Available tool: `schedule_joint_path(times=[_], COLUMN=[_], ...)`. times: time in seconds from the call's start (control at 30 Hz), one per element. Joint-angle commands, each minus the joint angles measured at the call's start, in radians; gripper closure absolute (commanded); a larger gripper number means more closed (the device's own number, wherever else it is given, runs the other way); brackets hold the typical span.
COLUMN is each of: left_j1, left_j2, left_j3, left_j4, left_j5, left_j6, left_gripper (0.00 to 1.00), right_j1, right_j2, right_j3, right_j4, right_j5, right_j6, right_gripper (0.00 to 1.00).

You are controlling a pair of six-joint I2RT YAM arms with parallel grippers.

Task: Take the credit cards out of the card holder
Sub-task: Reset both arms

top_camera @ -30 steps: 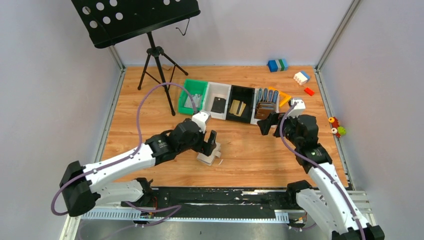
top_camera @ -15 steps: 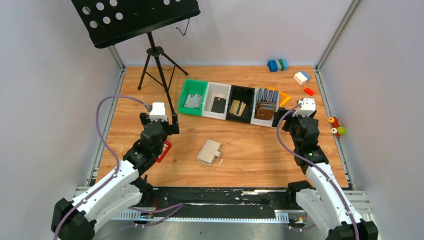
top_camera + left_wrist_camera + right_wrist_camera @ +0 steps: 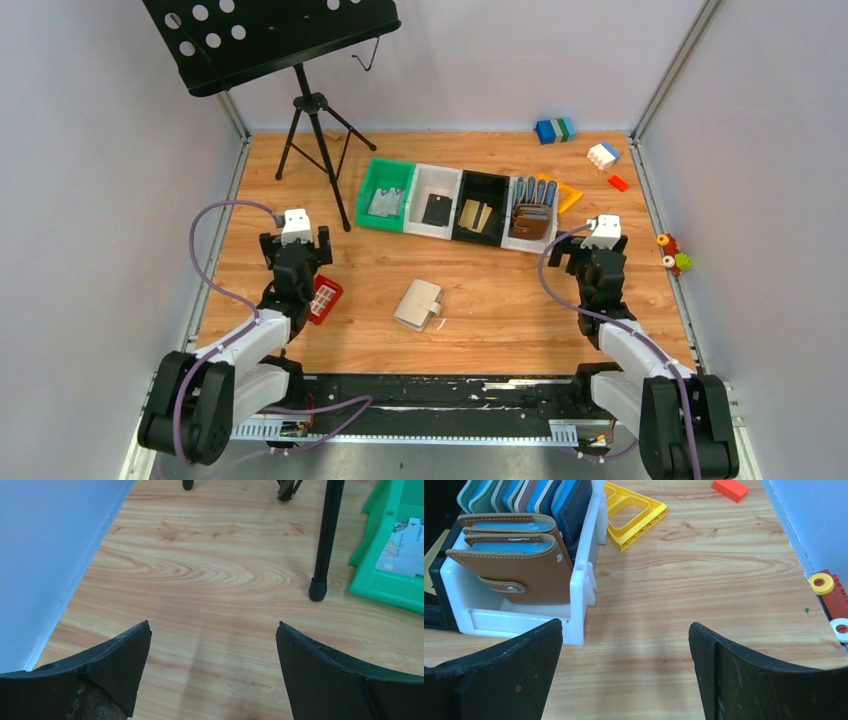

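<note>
The card holder (image 3: 418, 303), pale grey-beige with a small tab, lies shut on the wooden table between the two arms. No card shows in it. Gold-tan credit cards (image 3: 475, 214) lie in the black bin. My left gripper (image 3: 296, 242) is open and empty, well left of the holder. In the left wrist view it (image 3: 213, 625) hangs over bare wood. My right gripper (image 3: 588, 256) is open and empty, well right of the holder. In the right wrist view it (image 3: 625, 624) hangs over bare wood beside the white bin.
A row of bins stands behind the holder: green (image 3: 388, 195), white (image 3: 437, 200), black (image 3: 478, 232), and white with brown wallets (image 3: 514, 565). A small red item (image 3: 323, 297) lies by the left arm. A tripod leg (image 3: 322, 535) stands near. A yellow frame (image 3: 634, 512) and loose bricks lie at the far right.
My left gripper left the card holder and drew back to the left. My right gripper drew back from the wallet bin. The holder stays where it was.
</note>
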Motion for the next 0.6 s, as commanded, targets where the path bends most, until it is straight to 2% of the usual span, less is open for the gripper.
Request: schedule_joint_path(times=[0.0,0.13,0.3,0.43,0.47,0.53,0.57], left_j1=[0.053,0.061,0.085,0.125,0.125,0.125,0.125], left_j2=[0.086,0.119,0.179,0.365,0.372,0.324,0.331], left_j3=[-0.015,-0.079,-0.065,-0.113,-0.118,-0.081,-0.070], left_j4=[0.206,0.370,0.406,0.682,0.702,0.552,0.543], left_j5=[0.123,0.175,0.183,0.263,0.285,0.275,0.263], left_j6=[0.036,0.122,0.148,0.141,0.151,0.135,0.131], left_gripper=[0.00,0.00,0.00,0.02,0.02,0.00,0.00], right_j1=[-0.064,-0.094,-0.103,-0.103,-0.104,-0.104,-0.103], right_j2=[0.052,0.106,0.191,0.218,0.228,0.267,0.305], right_j3=[-0.027,-0.028,0.005,0.017,0.017,-0.018,-0.035], right_j4=[0.245,0.283,0.299,0.315,0.328,0.422,0.488], right_j5=[-0.111,-0.132,-0.133,-0.131,-0.139,-0.137,-0.123], right_j6=[0.005,0.003,-0.014,-0.027,-0.039,-0.049,-0.046], right_gripper=[0.04,0.05,0.05,0.06,0.06,0.06,0.06])
